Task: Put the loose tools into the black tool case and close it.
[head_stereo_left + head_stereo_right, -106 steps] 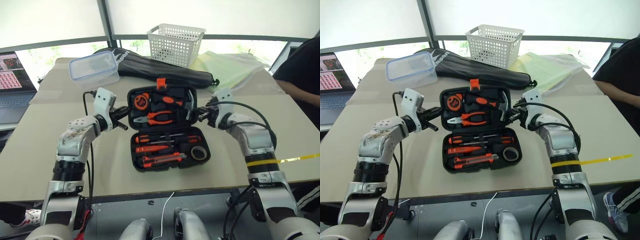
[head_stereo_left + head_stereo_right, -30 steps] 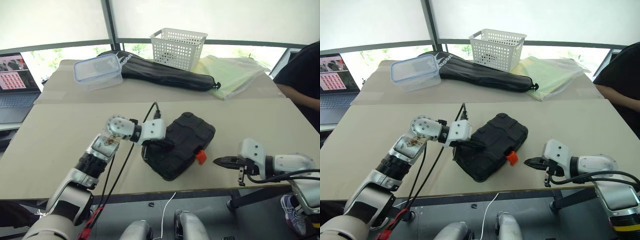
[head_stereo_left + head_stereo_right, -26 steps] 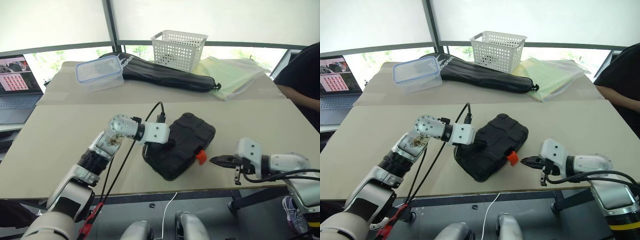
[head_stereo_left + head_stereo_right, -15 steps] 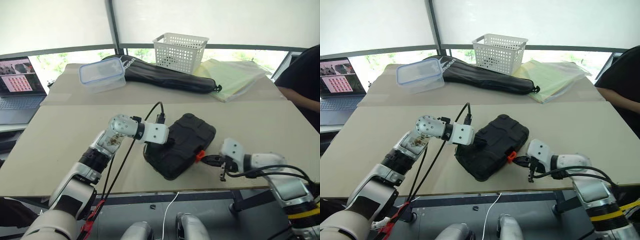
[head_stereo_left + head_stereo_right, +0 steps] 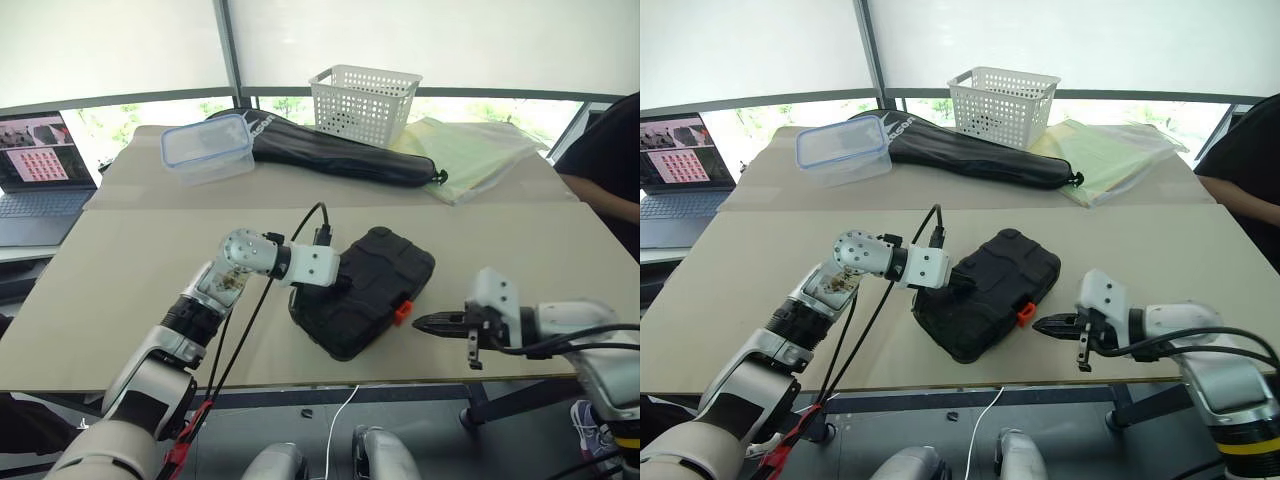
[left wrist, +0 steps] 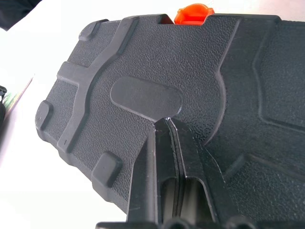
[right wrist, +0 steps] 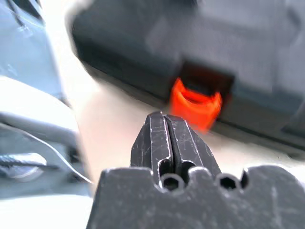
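Observation:
The black tool case [image 5: 370, 290] lies shut and skewed on the table, its orange latch [image 5: 403, 312] facing the front right. The loose tools are out of view. My left gripper [image 5: 340, 285] is shut, its tips resting on the lid's textured top [image 6: 143, 62] near the case's left side. My right gripper [image 5: 418, 322] is shut and holds nothing. It hovers just right of the latch [image 7: 195, 105], pointing at it with a small gap between.
At the back stand a white basket [image 5: 362, 96], a long black fabric bag [image 5: 340, 155] and a clear plastic container [image 5: 207, 148]. Yellow-green sheets [image 5: 480, 145] lie back right, a laptop [image 5: 35, 165] far left. A person's dark sleeve [image 5: 610, 150] is at the right edge.
The case, open 3.5 s ago, now lies shut and skewed. Within the last second my right gripper reached in to the latch, then drew back slightly right. My left gripper stayed on the lid.

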Tool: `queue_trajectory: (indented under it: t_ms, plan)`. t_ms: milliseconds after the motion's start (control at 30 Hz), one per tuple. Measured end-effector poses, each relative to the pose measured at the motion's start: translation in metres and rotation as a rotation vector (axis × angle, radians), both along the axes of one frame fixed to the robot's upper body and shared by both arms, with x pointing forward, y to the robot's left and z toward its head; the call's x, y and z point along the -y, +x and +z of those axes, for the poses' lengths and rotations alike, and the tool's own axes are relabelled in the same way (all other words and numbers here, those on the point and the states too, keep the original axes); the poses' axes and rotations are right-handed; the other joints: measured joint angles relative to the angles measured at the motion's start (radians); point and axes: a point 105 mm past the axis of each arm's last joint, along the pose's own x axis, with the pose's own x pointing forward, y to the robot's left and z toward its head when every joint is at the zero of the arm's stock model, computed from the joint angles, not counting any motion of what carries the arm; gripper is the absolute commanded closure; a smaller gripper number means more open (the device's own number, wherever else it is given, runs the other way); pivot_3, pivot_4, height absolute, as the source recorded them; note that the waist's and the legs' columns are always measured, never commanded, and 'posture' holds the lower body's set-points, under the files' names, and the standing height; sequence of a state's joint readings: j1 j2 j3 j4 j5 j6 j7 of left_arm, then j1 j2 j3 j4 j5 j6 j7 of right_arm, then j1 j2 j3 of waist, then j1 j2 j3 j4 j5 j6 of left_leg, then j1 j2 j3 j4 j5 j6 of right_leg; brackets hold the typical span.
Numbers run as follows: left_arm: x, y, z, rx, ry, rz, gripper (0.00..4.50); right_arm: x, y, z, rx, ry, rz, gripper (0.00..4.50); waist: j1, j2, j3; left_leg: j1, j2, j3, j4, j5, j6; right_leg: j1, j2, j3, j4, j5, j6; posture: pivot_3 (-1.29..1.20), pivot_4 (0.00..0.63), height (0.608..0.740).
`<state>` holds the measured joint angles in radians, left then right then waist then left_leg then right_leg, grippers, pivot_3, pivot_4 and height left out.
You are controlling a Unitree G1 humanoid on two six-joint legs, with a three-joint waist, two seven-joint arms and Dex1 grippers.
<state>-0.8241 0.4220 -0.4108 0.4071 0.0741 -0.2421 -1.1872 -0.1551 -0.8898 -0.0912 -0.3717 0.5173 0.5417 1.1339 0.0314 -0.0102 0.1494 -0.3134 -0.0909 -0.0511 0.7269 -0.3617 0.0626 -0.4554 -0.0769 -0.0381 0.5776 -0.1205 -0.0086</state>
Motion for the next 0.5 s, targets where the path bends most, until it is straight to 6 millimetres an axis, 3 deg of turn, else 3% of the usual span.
queue_trajectory:
  t_ms: [133, 300, 500]
  plan:
    - [0.003, 0.000, 0.001, 0.003, -0.008, -0.003, 4.46, -0.007, 0.015, 0.013, 0.048, 0.040, -0.041, 4.50, 0.006, 0.000, 0.000, 0.000, 0.000, 0.000, 0.000, 0.000, 0.000, 0.000, 0.000, 0.000, 0.000, -0.003, 0.005, 0.00, 0.150, 0.740]
    - [0.004, -0.001, 0.001, 0.004, -0.011, -0.006, 4.46, -0.007, 0.022, -0.009, 0.009, -0.028, -0.072, 4.50, 0.012, 0.000, 0.000, -0.002, 0.000, 0.000, 0.000, 0.000, 0.000, -0.002, 0.000, -0.001, 0.000, 0.001, -0.002, 0.00, 0.150, 0.740]
    - [0.003, 0.000, 0.001, 0.004, -0.011, -0.004, 4.46, 0.007, 0.015, -0.029, -0.042, -0.077, -0.109, 4.50, 0.011, 0.000, 0.000, -0.002, 0.000, 0.000, 0.000, 0.000, 0.000, -0.002, 0.000, -0.001, 0.000, 0.001, -0.001, 0.00, 0.150, 0.740]
